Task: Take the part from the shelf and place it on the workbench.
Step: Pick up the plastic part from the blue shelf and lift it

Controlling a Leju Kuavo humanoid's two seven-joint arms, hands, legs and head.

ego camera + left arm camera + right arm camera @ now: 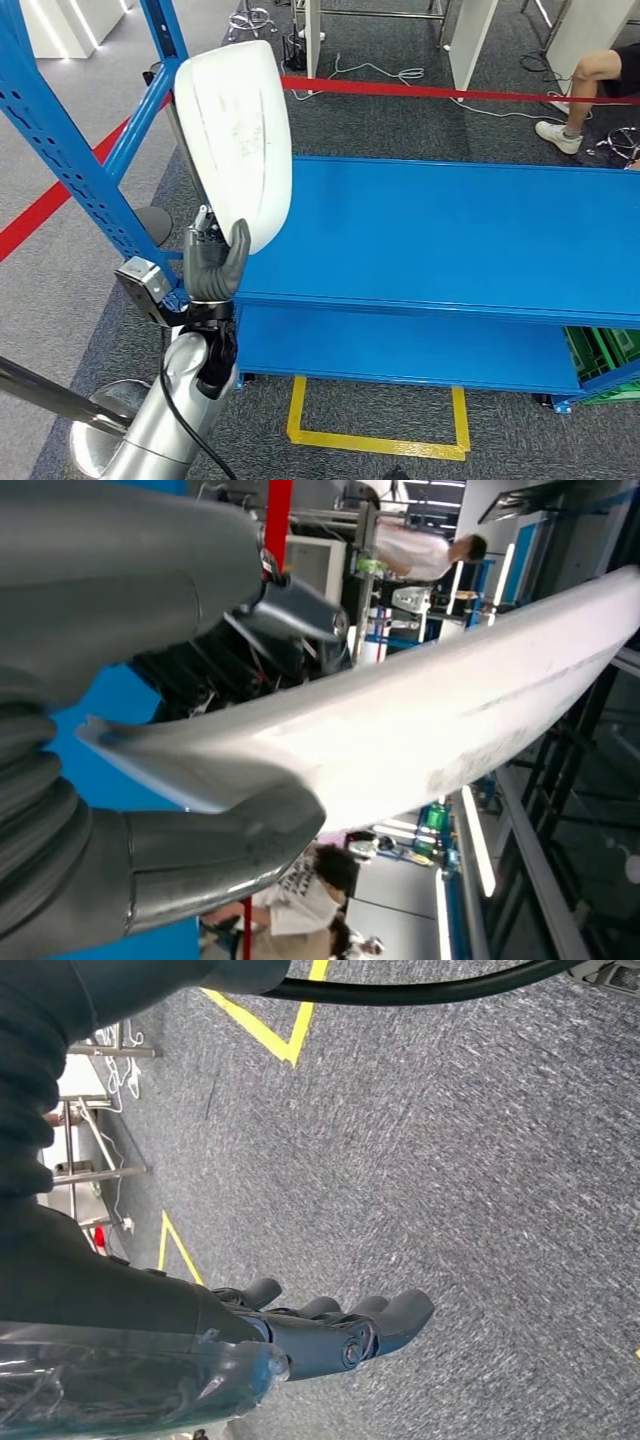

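White and smooth, the curved part [235,140] stands upright in the air above the left end of the blue tabletop [453,235], its lower edge caught in the left hand [215,265]. That hand grips it from below, thumb curled up over the near face and the darker fingers behind it. In the left wrist view the part [423,725] runs as a long pale shell with faint grey scuffs, pinched between the thick grey thumb [226,845] and the fingers on its other side.

Just left of the hand stands a blue shelf post [68,150] with a row of holes. A red tape [423,92] crosses the grey carpet beyond the far edge of the tabletop, and a person's leg and white shoe [560,137] show near the far right corner. A yellow outline [377,440] marks the floor below the near edge.

The right hand [332,1325] hangs over grey carpet, its fingers straight, side by side and holding nothing.
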